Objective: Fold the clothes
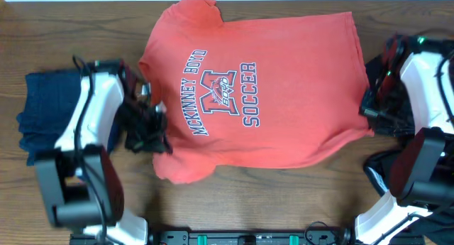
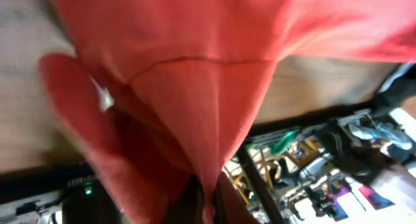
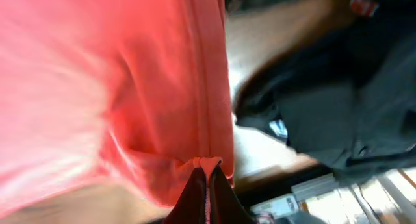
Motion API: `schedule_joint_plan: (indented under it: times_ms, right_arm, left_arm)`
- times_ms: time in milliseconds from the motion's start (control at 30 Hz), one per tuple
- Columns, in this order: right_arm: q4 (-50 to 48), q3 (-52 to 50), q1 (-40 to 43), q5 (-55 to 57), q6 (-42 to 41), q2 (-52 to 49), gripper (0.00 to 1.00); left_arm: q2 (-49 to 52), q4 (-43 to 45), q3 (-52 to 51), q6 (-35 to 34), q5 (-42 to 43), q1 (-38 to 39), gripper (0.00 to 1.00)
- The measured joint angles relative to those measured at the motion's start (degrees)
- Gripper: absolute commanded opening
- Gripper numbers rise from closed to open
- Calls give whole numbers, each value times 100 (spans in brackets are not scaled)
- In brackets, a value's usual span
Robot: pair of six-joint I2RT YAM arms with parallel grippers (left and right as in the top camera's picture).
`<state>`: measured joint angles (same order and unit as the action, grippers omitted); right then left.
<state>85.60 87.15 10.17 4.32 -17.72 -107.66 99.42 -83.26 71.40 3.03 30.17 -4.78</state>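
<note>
Overhead: left arm (image 1: 89, 124) bent at 9 o'clock, right arm (image 1: 425, 82) at 3.
Wrist views: left end effector (image 2: 207, 195) and right end effector (image 3: 208, 185) each pinch the shirt (image 1: 284, 96).

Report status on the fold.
Left end effector and right end effector both shut on coral-red cloth T-shirt edges. Shirt spread lettering-up. Navy blue cloth garment left, black cloth garment right.
</note>
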Motion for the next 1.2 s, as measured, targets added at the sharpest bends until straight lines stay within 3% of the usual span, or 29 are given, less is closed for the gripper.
schedule_joint_plan:
  times_ms: [200, 400, 600, 867, 1200]
  right_arm:
    - [-315, -1141, 76, 57, -114, 562, 1]
    - [-433, -1523, 365, 201, -326, 1700, 1]
    - [-1416, -1534, 407, 205, -376, 2218, 1]
    - [-2868, -1545, 407, 157, -376, 1840, 1]
    - [-4562, -1554, 389, -313, -376, 745, 1]
  left_arm:
    - [-1410, 295, -1281, -127, -66, -308, 6]
    - [-2623, 376, -1659, -566, -79, -503, 5]
    - [-3259, 1696, -1663, -1176, -83, -691, 6]
    - [-2804, 4212, -1668, -2173, -74, -789, 6]
    - [-1078, 6081, -1668, -2570, -35, -778, 7]
